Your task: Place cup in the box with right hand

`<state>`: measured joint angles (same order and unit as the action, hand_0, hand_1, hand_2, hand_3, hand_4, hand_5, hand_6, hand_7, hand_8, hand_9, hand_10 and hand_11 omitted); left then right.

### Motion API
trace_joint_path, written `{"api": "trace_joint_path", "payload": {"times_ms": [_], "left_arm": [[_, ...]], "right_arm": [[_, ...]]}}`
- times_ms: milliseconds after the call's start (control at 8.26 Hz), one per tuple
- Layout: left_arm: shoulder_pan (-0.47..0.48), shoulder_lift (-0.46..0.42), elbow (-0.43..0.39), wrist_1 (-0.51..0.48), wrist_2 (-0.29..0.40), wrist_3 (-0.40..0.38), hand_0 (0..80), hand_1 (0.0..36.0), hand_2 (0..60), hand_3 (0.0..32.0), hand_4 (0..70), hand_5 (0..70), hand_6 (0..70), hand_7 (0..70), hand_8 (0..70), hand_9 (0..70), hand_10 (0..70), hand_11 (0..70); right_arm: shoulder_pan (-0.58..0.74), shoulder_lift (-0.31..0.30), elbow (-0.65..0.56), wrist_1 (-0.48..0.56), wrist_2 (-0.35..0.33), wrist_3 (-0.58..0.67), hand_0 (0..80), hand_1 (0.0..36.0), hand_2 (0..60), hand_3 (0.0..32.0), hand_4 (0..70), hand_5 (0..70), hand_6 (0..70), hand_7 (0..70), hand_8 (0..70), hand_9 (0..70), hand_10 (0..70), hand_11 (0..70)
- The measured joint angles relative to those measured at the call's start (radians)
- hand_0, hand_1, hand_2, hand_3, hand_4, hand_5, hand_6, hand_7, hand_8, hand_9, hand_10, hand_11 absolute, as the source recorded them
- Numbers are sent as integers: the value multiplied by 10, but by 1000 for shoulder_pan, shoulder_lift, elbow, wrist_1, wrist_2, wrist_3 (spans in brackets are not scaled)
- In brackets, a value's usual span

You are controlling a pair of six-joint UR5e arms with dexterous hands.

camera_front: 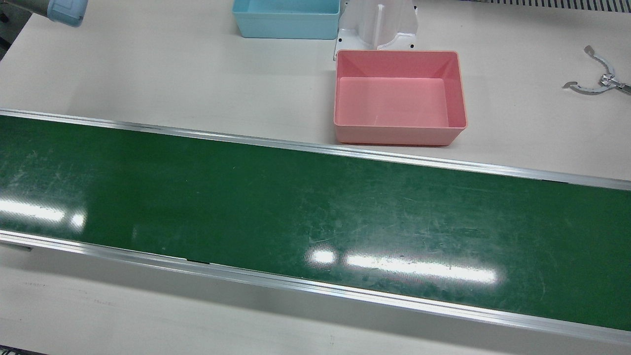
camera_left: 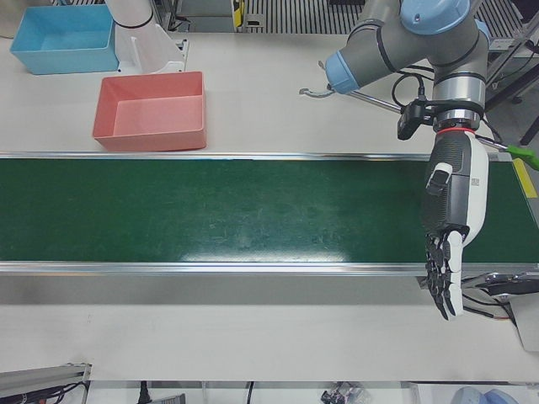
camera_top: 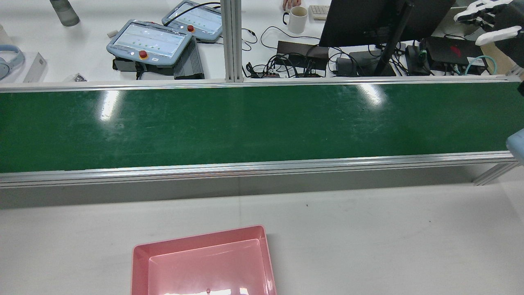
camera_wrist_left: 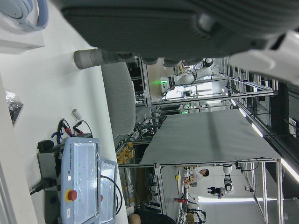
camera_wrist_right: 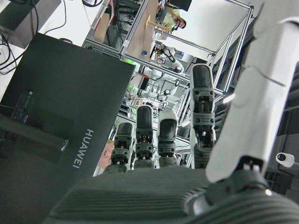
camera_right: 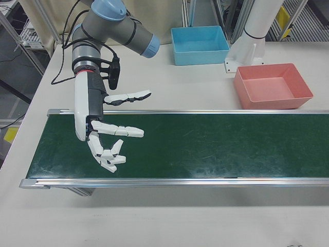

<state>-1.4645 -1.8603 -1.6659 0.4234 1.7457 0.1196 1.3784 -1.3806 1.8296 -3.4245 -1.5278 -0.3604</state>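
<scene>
The right hand (camera_right: 105, 141) is hanging over the left end of the green conveyor belt (camera_right: 175, 146) in the right-front view, fingers (camera_right: 123, 131) spread and curled loosely, grasping nothing. It is waiting; judging by the task, the step in hand is the wait before the pick, since no cup is showing on the belt or the table in any view. The only cup-like thing is a white mug (camera_top: 297, 19) at the top centre of the rear view, on the operators' desk beyond the belt, and it is probably not the task's cup.

The left hand (camera_left: 450, 244) is pointing nearly level at the right edge of the left-front view, fingers straight and apart, also empty.

Farther back, the pink box (camera_right: 272, 85) is sitting empty on the white table (camera_right: 195, 87) at the right of the right-front view, with a blue box (camera_right: 200, 45) behind it near the top centre.

The next move likely calls for the cup to come within reach on the belt, then for the right hand to be closing round it and carrying it rightward to a box; which box is meant I cannot tell.
</scene>
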Motion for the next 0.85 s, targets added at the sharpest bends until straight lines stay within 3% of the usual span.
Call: {"api": "trace_joint_path", "payload": {"times_ms": [847], "left_arm": [[0,0,0,0,0,0,0,0,0,0,0,0,0,0,0,0,0,0]], "right_arm": [[0,0,0,0,0,-1,560,104,0,0,494,65,202,700,180,386,135,208]]}}
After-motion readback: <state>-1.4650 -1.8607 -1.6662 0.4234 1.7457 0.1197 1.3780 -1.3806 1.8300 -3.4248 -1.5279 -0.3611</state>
